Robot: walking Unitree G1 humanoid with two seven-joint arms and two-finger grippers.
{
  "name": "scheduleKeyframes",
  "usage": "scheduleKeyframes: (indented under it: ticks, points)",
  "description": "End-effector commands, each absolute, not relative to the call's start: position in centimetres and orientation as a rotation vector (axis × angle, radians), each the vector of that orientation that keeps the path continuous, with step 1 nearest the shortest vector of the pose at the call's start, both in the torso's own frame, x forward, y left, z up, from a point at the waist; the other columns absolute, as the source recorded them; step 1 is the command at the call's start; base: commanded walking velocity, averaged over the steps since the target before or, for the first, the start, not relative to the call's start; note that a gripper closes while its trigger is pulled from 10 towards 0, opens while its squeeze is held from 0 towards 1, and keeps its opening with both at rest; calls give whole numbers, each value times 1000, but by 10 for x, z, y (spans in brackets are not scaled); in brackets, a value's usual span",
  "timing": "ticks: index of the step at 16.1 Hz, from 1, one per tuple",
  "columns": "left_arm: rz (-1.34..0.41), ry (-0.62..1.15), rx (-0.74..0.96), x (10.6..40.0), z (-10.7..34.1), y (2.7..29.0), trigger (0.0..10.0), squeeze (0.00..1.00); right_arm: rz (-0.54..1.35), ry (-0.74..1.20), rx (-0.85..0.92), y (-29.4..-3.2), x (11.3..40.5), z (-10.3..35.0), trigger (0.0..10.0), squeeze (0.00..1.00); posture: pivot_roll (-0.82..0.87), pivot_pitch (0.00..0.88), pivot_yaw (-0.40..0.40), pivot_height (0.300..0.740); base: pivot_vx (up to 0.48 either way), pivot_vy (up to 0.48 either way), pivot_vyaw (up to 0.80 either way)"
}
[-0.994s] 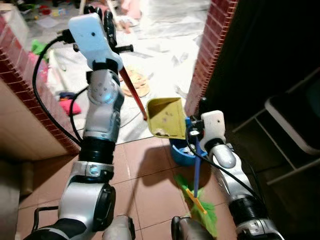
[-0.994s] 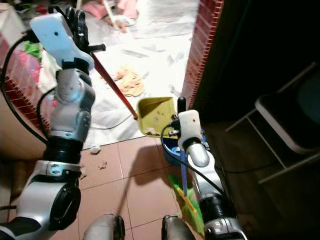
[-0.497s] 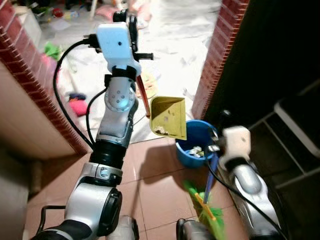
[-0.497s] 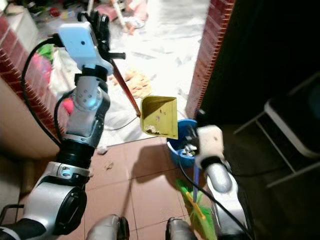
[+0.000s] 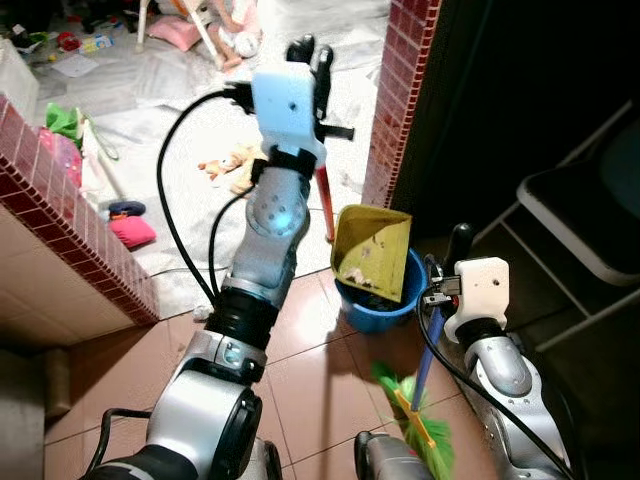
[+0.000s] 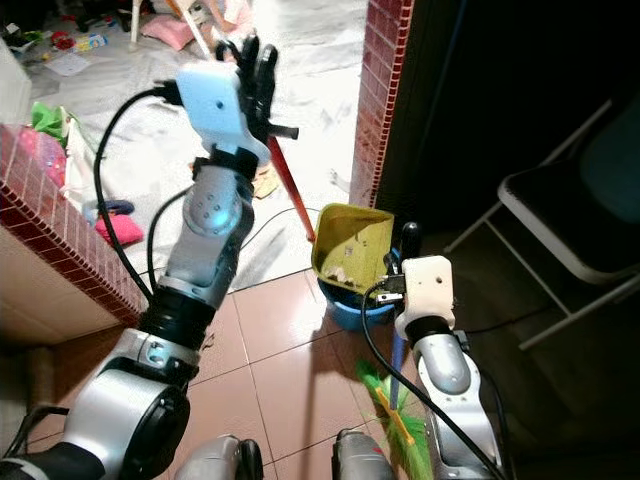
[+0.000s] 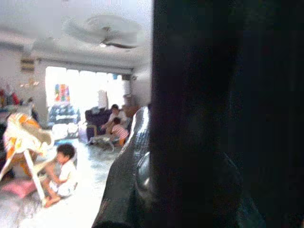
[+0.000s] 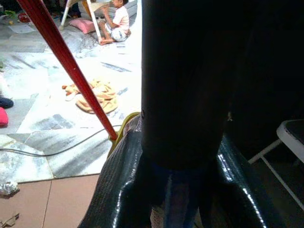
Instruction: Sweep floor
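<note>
Jaws of left gripper [image 5: 308, 52] clamp the red dustpan handle [image 5: 324, 208] high — yellow dustpan [image 5: 372, 254] tips debris into blue bucket [image 5: 372, 303]; right gripper [image 5: 455, 245] grips the broom [image 5: 421, 385] upright, parked aside.

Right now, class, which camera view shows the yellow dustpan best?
The left eye view: the yellow dustpan appears whole, tilted over the blue bucket, with scraps inside. The right eye view shows the same, partly behind the right arm. The right wrist view catches just a yellow edge beside the red handle.
</note>
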State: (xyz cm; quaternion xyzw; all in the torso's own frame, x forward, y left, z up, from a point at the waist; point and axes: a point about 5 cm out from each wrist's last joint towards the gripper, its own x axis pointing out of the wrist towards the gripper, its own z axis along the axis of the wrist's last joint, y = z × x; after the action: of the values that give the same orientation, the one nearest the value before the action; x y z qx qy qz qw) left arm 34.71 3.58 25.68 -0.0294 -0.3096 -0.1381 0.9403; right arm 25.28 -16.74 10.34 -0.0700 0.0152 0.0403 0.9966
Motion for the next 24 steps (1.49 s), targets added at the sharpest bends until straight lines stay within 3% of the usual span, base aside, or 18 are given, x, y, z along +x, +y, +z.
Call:
scheduleKeyframes:
  ticks: [1, 4, 7, 10, 14, 16, 17, 21, 24]
  points:
    - [-333, -738, 6, 338, 267, 31, 10000, 0, 75, 38, -141, -168, 251, 104, 10000, 0, -166, 120, 98, 740, 0, 0, 0]
    - [-523, -788, 105, 327, 260, 13, 10000, 0, 61, 25, -149, -169, 251, 108, 10000, 0, -167, 122, 104, 740, 0, 0, 0]
    - [-787, -818, 308, 312, 242, -7, 10000, 0, 65, 4, -158, -166, 255, 111, 10000, 0, -159, 116, 100, 740, 0, 0, 0]
    - [-800, -817, 338, 312, 238, -4, 10000, 0, 76, -6, -168, -164, 260, 111, 10000, 0, -154, 110, 93, 740, 0, 0, 0]
    - [-872, -978, 460, 301, 253, -6, 10000, 0, 87, -30, -181, -161, 269, 115, 10000, 0, -144, 102, 83, 740, 0, 0, 0]
    - [-1138, -834, 519, 289, 230, -24, 10000, 0, 86, -31, -183, -163, 273, 115, 10000, 0, -139, 101, 79, 740, 0, 0, 0]
    - [-1186, -825, 576, 285, 223, -26, 10000, 0, 88, -33, -183, -163, 274, 115, 10000, 0, -138, 101, 77, 740, 0, 0, 0]
    - [-1190, -762, 587, 287, 209, -23, 10000, 0, 93, -37, -187, -164, 275, 114, 10000, 0, -147, 99, 65, 740, 0, 0, 0]
    - [-1056, -873, 623, 298, 235, -13, 10000, 0, 94, -44, -199, -166, 277, 115, 10000, 0, -147, 97, 59, 740, 0, 0, 0]
